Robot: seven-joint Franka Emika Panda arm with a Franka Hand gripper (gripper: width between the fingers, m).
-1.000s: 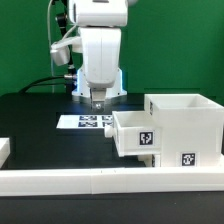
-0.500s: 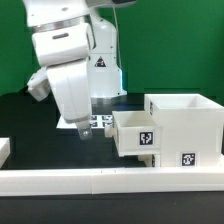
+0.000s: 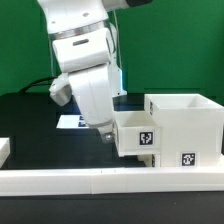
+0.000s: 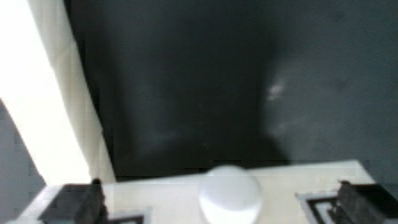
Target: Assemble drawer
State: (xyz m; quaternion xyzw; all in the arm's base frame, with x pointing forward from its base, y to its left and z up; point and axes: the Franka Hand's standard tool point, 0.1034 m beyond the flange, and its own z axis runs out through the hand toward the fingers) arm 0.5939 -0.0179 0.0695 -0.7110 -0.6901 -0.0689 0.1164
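Drawer: box shell at 4 o'clock on table; tray partly inserted, protruding toward 9 o'clock, presumably awaiting a push home; gripper just beside tray's outer face, fingers spread, empty; marker board behind.

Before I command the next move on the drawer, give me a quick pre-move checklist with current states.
1. End effector near the small tray: ok, it hangs just beside the tray's corner on the exterior view's left.
2. End effector empty: ok, the fingers are spread with nothing between them in the wrist view.
3. Tray seated in the box shell: not ok, it sticks out of the shell's side.
4. Box shell upright: ok.
5. Second tray located: cannot tell, none is clearly visible.
6. Marker board unobstructed: not ok, the arm covers most of it in the exterior view.
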